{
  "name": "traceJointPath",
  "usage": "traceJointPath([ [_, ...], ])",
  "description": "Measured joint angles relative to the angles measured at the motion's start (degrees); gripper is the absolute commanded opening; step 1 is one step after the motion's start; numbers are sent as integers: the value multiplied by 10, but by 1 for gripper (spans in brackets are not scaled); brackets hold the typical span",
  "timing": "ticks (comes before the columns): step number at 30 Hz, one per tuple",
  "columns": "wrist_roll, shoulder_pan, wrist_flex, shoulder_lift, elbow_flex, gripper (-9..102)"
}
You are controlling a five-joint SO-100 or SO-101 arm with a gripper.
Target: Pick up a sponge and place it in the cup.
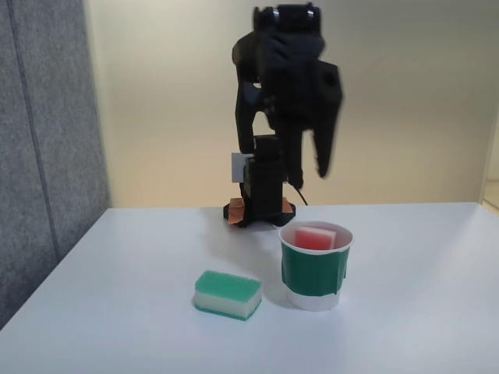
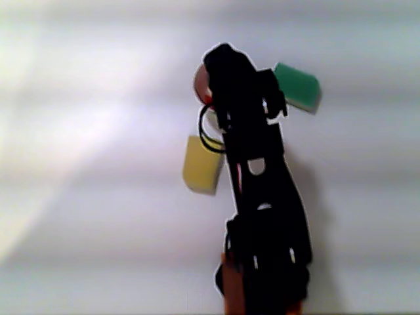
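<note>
The sponge (image 1: pixel 315 237), red on top over white foam, sits inside the cup (image 1: pixel 314 274), a white paper cup with a wide dark green band, right of centre on the table. My black gripper (image 1: pixel 310 178) hangs well above the cup, fingers pointing down and apart with nothing between them, so it is open. It is blurred. In the other view, the black arm (image 2: pixel 257 190) reaches up the picture and covers most of the cup; a reddish bit of the cup's rim (image 2: pixel 199 84) shows at the arm's left.
A green-topped white sponge (image 1: pixel 227 294) (image 2: pixel 298 86) lies on the white table (image 1: pixel 421 327), left of the cup in the fixed view. A blurred pale yellow block (image 2: pixel 201 164) sits beside the arm. A grey partition (image 1: pixel 43 156) stands at the left.
</note>
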Motion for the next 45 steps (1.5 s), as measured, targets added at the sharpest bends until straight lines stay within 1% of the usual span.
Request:
traceJointPath([
  [8, 168, 46, -3, 154, 83, 0],
  [15, 253, 77, 11, 307, 170, 0],
  [20, 260, 102, 0, 415, 252, 0],
  [31, 279, 113, -20, 614, 446, 0],
  [39, 274, 133, -56, 621, 529, 0],
  [45, 265, 139, -60, 618, 604, 0],
])
